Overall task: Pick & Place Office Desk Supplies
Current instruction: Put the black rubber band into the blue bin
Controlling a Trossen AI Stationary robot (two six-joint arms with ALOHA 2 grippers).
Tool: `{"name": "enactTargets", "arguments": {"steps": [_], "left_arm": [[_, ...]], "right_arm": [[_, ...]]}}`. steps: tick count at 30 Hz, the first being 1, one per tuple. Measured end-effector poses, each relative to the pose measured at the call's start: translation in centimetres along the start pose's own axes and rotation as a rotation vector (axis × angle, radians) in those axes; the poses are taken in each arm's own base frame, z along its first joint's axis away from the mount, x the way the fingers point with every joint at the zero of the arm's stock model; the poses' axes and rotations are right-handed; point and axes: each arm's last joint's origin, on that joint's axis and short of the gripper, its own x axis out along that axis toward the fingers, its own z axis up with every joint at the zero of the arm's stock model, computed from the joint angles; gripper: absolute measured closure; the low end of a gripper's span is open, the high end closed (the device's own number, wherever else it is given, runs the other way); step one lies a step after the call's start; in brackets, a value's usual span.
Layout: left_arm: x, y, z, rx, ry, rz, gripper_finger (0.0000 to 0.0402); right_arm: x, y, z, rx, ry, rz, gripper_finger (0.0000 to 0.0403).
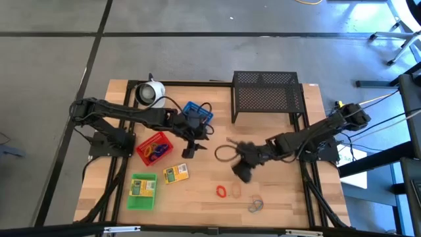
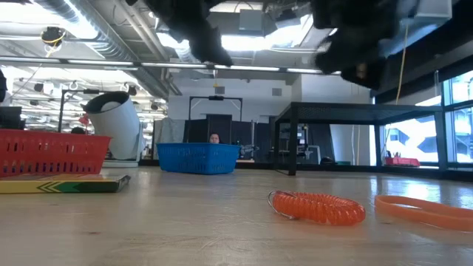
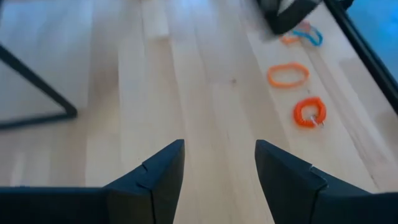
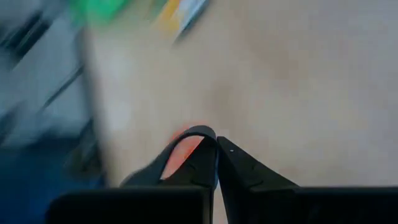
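Now | coiled orange loop (image 2: pixel 318 207) flat on table | left jaws part open, empty | right jaws closed

A robotics lab, seen from my bench: exposed ceiling ducts (image 2: pixel 89 33), strip lights, grey concrete floor (image 1: pixel 197 52) and a person (image 2: pixel 214 138) (seated far beyond my fingers) among equipment racks.

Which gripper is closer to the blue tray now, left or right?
Left. The left gripper hangs just in front of the blue tray; the right gripper is farther away, near the table's middle.
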Motion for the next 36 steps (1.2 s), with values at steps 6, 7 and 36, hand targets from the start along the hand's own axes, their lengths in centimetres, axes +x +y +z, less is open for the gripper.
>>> {"name": "enactTargets", "arguments": {"steps": [6, 7, 36], "left_arm": [[0.0, -0.1, -0.8, -0.034, 0.087, -0.009, 0.021], [0.0, -0.1, -0.9, -0.036, 0.095, -0.01, 0.021], [-0.1, 0.4, 1.3, 0.015, -0.126, 0.08, 0.0211]], "right_arm": [[0.8, 2.1, -3.5, -0.033, 0.323, 0.194, 0.0389], [0.8, 2.4, -4.1, -0.066, 0.346, 0.205, 0.0389], [0.6, -1.5, 5.4, -0.243, -0.703, -0.504, 0.0393]]}}
